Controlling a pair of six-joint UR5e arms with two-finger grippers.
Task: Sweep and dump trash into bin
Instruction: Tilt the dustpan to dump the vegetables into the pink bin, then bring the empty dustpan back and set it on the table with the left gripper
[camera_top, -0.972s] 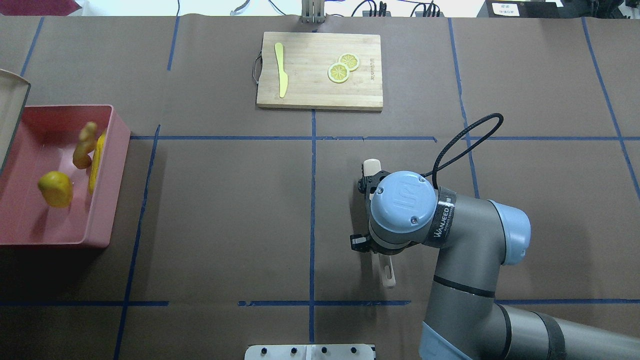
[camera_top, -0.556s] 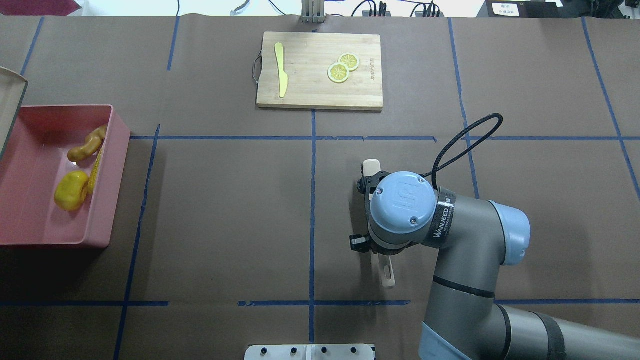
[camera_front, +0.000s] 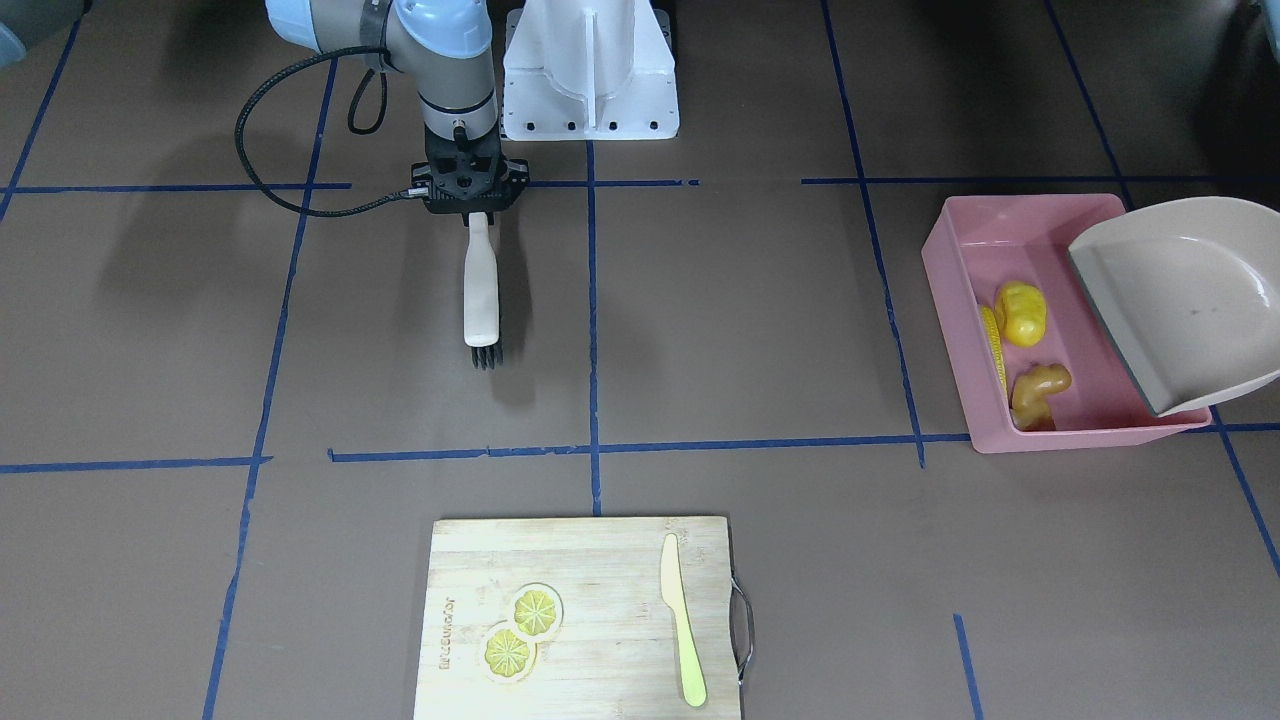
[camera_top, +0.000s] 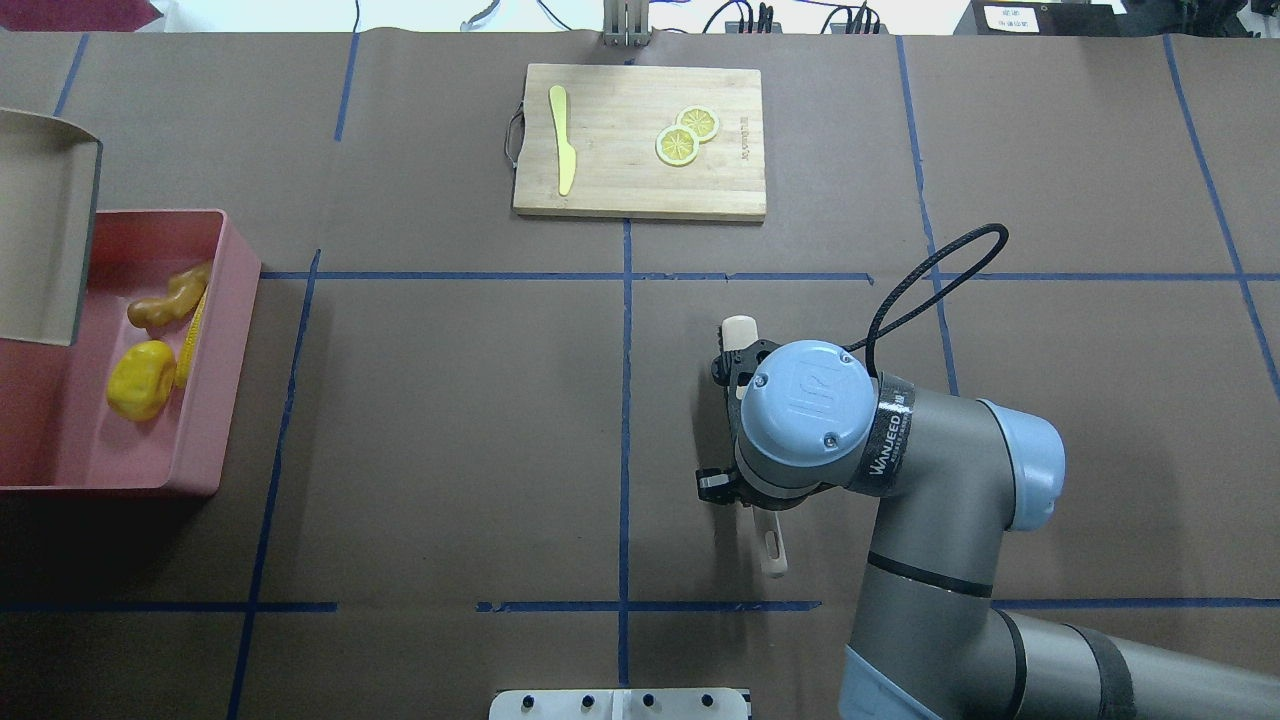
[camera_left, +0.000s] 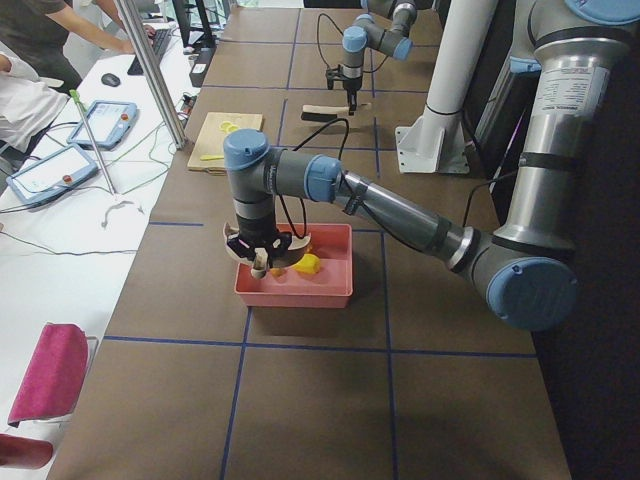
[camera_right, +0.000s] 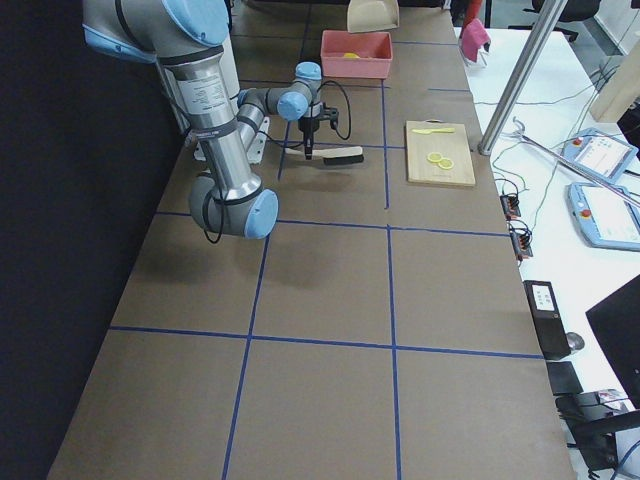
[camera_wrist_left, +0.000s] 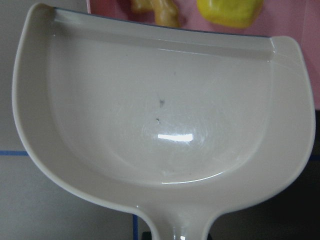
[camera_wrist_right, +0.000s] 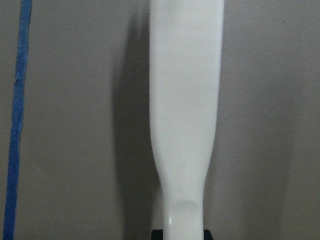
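The pink bin (camera_top: 226, 330) stands at the table's left edge, on the right in the front view (camera_front: 948, 300). In it lie the ginger root (camera_top: 165, 297), the lumpy yellow vegetable (camera_top: 140, 380) and the corn cob (camera_top: 190, 335) against the wall. My left gripper (camera_left: 258, 252) is shut on the handle of the beige dustpan (camera_top: 40, 230), which hangs empty and tilted over the bin's far side (camera_wrist_left: 160, 115). My right gripper (camera_front: 478, 212) is shut on a white-handled brush (camera_front: 481, 290) with dark bristles, near the table's middle.
A wooden cutting board (camera_top: 640, 140) at the far middle carries a pale yellow knife (camera_top: 563, 140) and two lemon slices (camera_top: 685, 135). A black cable (camera_top: 935, 275) loops off the right wrist. Blue tape lines cross the brown table cover.
The three toy foods have dropped and settled on the bin floor. The dustpan has swung further into view over the bin. The right arm and brush have barely moved.
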